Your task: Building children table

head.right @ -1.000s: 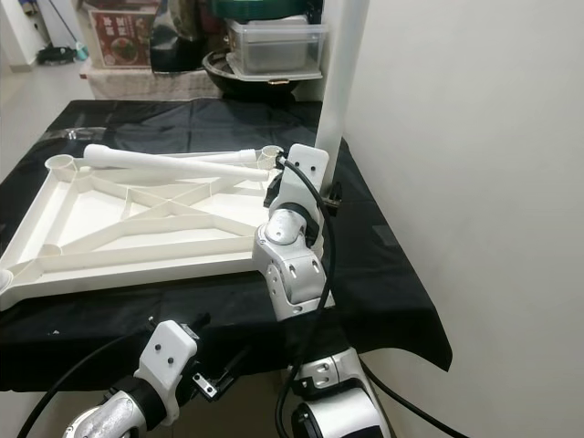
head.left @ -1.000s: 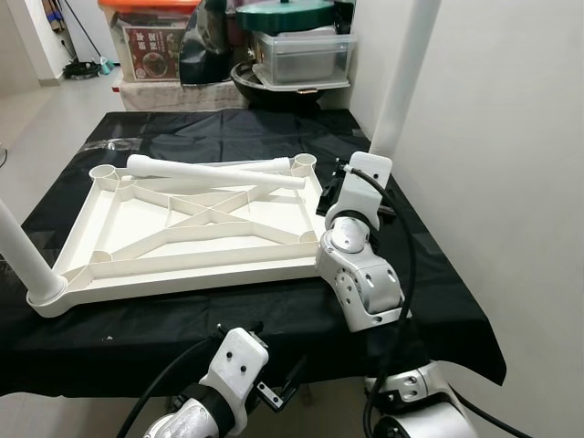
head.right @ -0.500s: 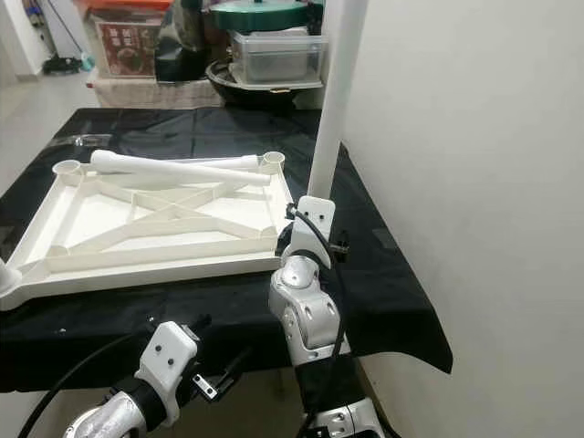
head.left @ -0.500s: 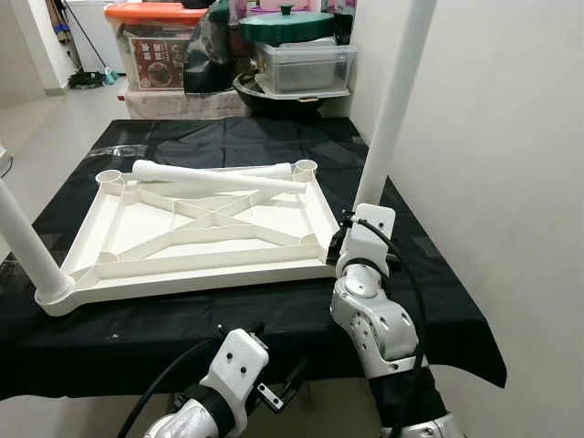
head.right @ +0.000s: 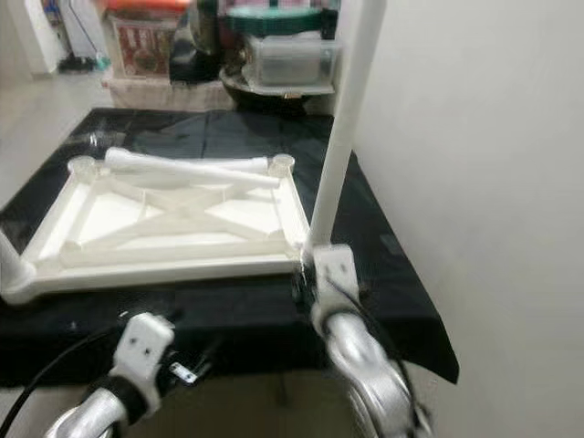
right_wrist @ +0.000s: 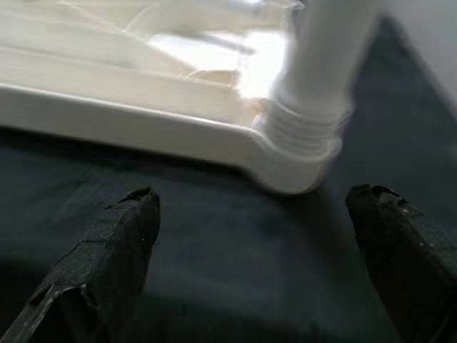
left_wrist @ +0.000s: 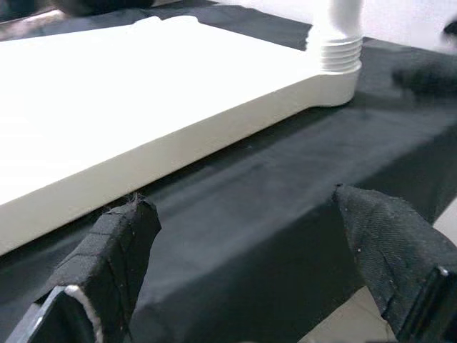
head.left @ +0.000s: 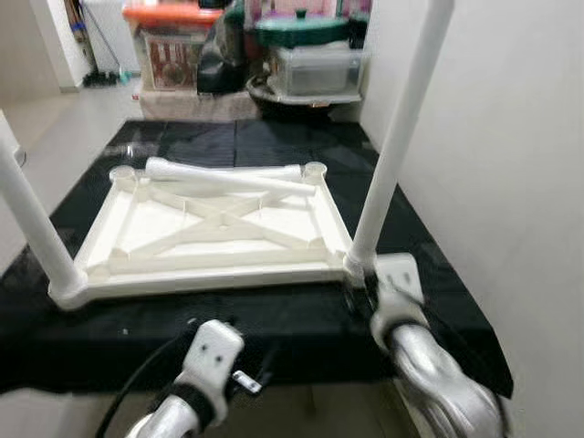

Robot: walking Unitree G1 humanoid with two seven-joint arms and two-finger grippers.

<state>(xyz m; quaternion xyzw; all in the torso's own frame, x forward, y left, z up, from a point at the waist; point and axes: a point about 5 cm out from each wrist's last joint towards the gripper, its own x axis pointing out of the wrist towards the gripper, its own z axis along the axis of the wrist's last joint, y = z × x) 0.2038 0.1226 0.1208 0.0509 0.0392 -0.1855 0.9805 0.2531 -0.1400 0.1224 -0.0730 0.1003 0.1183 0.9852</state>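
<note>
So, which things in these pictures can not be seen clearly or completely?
- Upright leg at the tabletop's near right corner: its top is cut off by the upper edge of both eye views.
- Near left leg: cut by the left edge, left eye view.
- Storage boxes behind the table: blurred, labels unreadable.
- Right gripper: right wrist view is blurred.

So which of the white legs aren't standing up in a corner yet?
The two legs lying on their sides across the far end of the tabletop. The other two legs stand upright at the near corners.
</note>
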